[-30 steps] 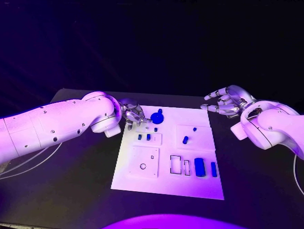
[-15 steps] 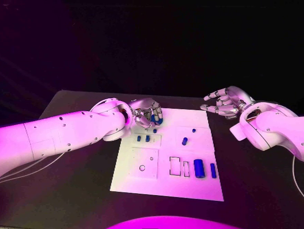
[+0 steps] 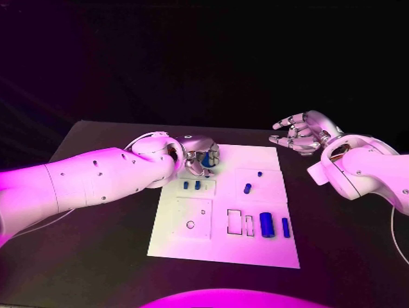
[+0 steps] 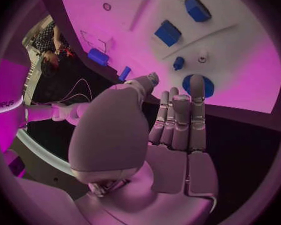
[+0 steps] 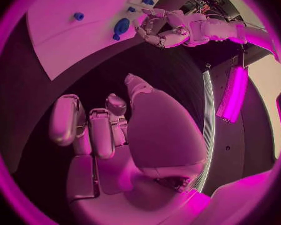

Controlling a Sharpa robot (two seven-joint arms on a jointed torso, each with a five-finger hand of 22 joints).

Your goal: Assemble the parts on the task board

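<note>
Left hand (image 3: pixel 200 156) over the far left corner of the task board (image 3: pixel 225 247); right hand (image 3: pixel 302 133) off the board's far right corner, above the black table (image 3: pixel 93 256).

The board is a flat white plate with outlined recesses, lying in the middle of the table. Blue parts sit on it: a round disc part (image 4: pixel 197 85) near the left hand's fingertips, a small peg (image 4: pixel 178 62) beside it, two short blocks (image 3: pixel 191 185) upright in a framed slot, one oblong piece (image 3: pixel 248 188) mid-board, and two longer bars (image 3: pixel 275 226) at the near right. The left hand's fingers are bent downward and close together, gripping nothing that I can see. The right hand's fingers are spread and loosely curled, holding nothing.
</note>
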